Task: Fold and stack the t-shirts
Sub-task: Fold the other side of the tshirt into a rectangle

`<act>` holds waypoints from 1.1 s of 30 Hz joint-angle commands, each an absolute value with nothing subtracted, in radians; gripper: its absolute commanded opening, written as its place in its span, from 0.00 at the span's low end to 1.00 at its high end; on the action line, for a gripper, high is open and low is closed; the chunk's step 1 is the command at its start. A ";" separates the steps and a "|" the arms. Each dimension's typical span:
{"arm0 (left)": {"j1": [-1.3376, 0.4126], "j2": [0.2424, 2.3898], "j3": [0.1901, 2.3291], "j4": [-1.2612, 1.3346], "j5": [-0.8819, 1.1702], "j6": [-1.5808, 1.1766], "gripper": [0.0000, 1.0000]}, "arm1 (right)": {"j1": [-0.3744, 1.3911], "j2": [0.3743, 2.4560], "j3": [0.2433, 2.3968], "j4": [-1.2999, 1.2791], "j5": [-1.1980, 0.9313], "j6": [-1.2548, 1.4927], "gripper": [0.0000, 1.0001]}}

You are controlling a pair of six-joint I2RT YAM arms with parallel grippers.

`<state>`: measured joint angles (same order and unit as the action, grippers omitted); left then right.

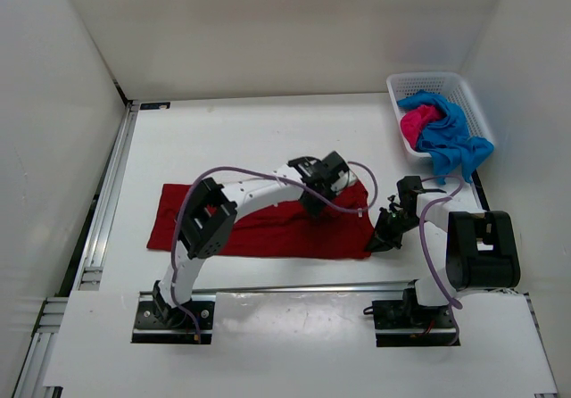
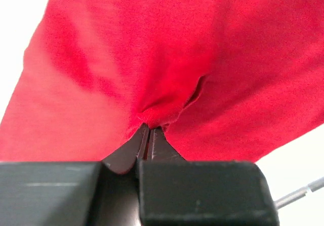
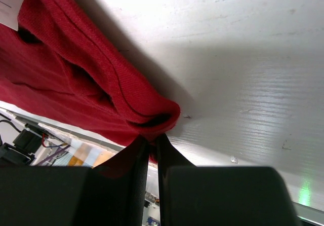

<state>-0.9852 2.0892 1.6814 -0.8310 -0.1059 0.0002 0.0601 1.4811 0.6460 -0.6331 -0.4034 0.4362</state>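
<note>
The dark red t-shirt [image 1: 259,228] lies flat across the table in front of the arms. My left gripper [image 1: 314,203] is shut on a pinch of its cloth near the right end; the left wrist view shows the red t-shirt [image 2: 167,59] bunched at the closed tips [image 2: 150,128]. My right gripper [image 1: 373,243] is shut on the shirt's right edge; the right wrist view shows the folded hem [image 3: 101,79] caught between the fingers [image 3: 151,140]. The magenta-pink t-shirt [image 1: 417,124] and bright blue t-shirt [image 1: 455,139] lie crumpled in the basket.
The white mesh basket [image 1: 403,84] stands at the back right, with the blue shirt hanging over its near rim. White walls enclose the table on three sides. A metal rail [image 1: 107,202] runs along the left edge.
</note>
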 commanded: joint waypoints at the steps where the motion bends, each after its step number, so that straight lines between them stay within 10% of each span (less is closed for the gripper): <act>1: -0.887 2.063 1.749 -0.885 -0.051 0.000 0.10 | 0.054 1.491 0.631 -0.611 -0.337 0.407 0.13; 19: -0.778 2.158 1.772 -0.927 -0.109 0.000 0.16 | 0.054 1.491 0.640 -0.629 -0.337 0.397 0.13; 26: -0.746 2.158 1.790 -0.927 -0.269 0.000 0.33 | 0.054 1.491 0.658 -0.638 -0.328 0.388 0.13; 33: -0.683 2.112 1.836 -0.951 -0.328 0.000 0.89 | 0.054 1.491 0.667 -0.669 -0.307 0.379 0.22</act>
<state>-0.7177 2.1742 1.8023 -0.9329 -0.2661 0.0044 0.0601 1.4811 0.6510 -0.6422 -0.3969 0.4179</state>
